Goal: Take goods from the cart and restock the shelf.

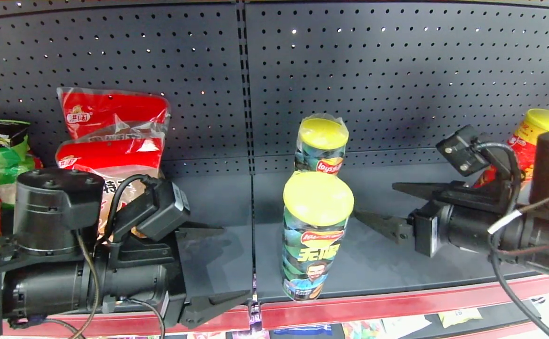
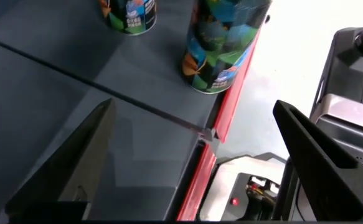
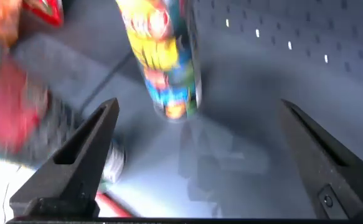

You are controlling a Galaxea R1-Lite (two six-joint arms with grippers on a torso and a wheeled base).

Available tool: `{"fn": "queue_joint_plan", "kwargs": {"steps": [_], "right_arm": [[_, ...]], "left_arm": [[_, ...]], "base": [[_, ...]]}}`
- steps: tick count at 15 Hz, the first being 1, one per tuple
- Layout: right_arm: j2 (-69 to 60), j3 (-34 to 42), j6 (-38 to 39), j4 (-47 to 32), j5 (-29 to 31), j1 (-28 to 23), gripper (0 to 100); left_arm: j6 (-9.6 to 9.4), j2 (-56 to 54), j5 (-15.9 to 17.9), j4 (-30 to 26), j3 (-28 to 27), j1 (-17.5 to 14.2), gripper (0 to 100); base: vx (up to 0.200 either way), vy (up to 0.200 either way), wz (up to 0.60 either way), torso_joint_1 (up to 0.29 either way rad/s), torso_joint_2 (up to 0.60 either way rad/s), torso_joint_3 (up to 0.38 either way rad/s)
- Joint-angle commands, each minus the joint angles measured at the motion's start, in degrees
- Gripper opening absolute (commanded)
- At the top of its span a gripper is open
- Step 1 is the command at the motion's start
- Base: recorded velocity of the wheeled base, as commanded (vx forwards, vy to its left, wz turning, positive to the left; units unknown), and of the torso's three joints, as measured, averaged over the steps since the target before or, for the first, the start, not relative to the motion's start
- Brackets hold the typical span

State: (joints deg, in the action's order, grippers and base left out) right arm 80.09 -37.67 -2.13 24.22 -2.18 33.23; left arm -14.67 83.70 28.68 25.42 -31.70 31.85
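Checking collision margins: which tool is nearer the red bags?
Left. The left tool sits open just right of and in front of the red bags; the right tool is farther right, beyond the front can.

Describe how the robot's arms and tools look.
The left arm and right arm are matte black with cylindrical joints. Each carries a boxy black camera and loose black cables; the right has a white band on one cable. The left tool and right tool have black, tapered, wedge-shaped fingers.
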Motion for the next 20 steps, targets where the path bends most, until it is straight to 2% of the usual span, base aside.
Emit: {"fn": "queue_joint_plan", "kwargs": {"steps": [1, 3, 6, 20], "right_arm": [[-8.9, 7.1, -0.2, -0.1, 0.0, -0.3, 100], [-13.6, 11.0, -0.2, -0.1, 0.0, -0.1, 100], [-18.0, 13.3, -0.2, -0.4, 0.0, -0.2, 100], [-19.4, 12.7, -0.1, -0.4, 0.5, -0.9, 100]], "left_arm": [[-0.01, 4.2, -0.1, 0.0, -1.4, 0.9, 100], [-0.10, 7.0, -0.2, 0.0, -3.4, 2.3, 100], [-0.10, 9.4, -1.4, 0.0, -5.3, 2.6, 100], [-0.10, 14.2, -1.5, 0.0, -10.2, 3.2, 100]], "base": [[0.000, 0.000, 0.00, 0.000, 0.00, 0.000], [0.000, 0.000, 0.00, 0.000, 0.00, 0.000], [0.000, 0.000, 0.00, 0.000, 0.00, 0.000], [0.000, 0.000, 0.00, 0.000, 0.00, 0.000]]}}
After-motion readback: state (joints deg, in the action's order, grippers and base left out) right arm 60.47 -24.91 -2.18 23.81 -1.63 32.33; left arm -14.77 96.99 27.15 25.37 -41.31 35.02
